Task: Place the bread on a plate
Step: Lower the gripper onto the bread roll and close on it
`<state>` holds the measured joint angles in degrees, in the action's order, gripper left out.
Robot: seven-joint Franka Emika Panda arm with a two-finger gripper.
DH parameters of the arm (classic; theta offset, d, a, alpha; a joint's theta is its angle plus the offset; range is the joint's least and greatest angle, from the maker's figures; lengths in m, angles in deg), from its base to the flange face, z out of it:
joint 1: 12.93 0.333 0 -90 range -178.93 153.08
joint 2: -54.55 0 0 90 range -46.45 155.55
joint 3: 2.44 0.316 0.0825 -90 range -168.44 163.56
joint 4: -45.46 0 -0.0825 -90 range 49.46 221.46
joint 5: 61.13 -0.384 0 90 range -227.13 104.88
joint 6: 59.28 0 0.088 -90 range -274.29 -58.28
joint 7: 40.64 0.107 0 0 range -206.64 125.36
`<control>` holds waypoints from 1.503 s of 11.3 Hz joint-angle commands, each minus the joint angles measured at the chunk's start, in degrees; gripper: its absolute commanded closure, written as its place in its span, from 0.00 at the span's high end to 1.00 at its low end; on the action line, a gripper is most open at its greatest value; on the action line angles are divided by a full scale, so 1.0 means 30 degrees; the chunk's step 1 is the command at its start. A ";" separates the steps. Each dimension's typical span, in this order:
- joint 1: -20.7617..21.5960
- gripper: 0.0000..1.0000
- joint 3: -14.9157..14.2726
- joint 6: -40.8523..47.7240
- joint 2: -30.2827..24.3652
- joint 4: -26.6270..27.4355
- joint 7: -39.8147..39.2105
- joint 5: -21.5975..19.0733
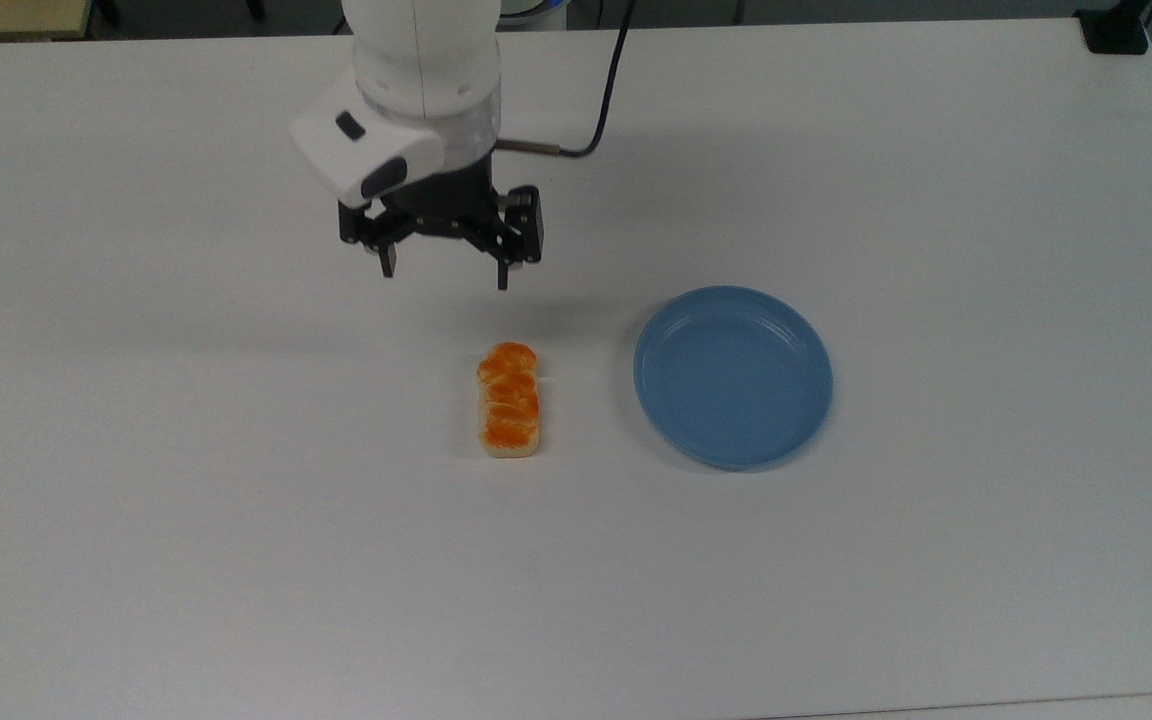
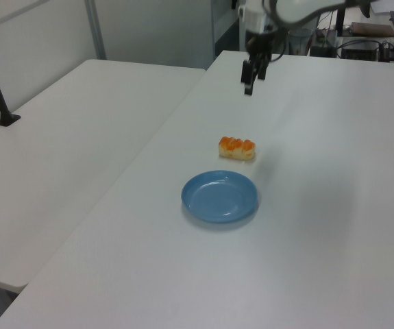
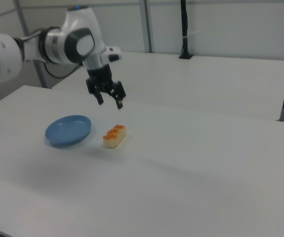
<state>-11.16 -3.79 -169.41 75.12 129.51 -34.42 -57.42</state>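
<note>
Hovering above a white table (image 1: 136, 500), the claw (image 1: 445, 274) of a white robot arm (image 1: 423, 60) hangs with its two black fingers spread wide and nothing between them. In the top view it sits just up from the bread (image 1: 509, 400), offset a little toward the top view's left, and clear of the tabletop, its faint shadow falling on the surface near the loaf.

The bread, a small oblong loaf with a glossy orange top and pale sides, lies flat near the middle of the table, its long axis running toward the table's far and near edges in the top view. The plate (image 1: 733, 377), round and light blue with a shallow raised rim, rests just beside it on the top view's right, the two apart with a strip of bare table between them. Nothing lies on the plate.

In the left view the claw (image 2: 250, 79) hangs near the table's far edge, beyond the bread (image 2: 237, 148), with the plate (image 2: 220, 197) nearer the camera. The right view shows the claw (image 3: 110, 100) above and slightly behind the bread (image 3: 115, 136), with the plate (image 3: 68, 131) on the right view's left. A dark cable (image 1: 604, 90) trails from the arm across the table's far edge.
</note>
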 commanded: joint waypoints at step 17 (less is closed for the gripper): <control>0.1112 0.40 0.0129 -0.4307 0.5535 -0.0624 0.0740 -0.0151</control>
<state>-8.35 -3.12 -181.80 91.82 127.93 -33.25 -57.42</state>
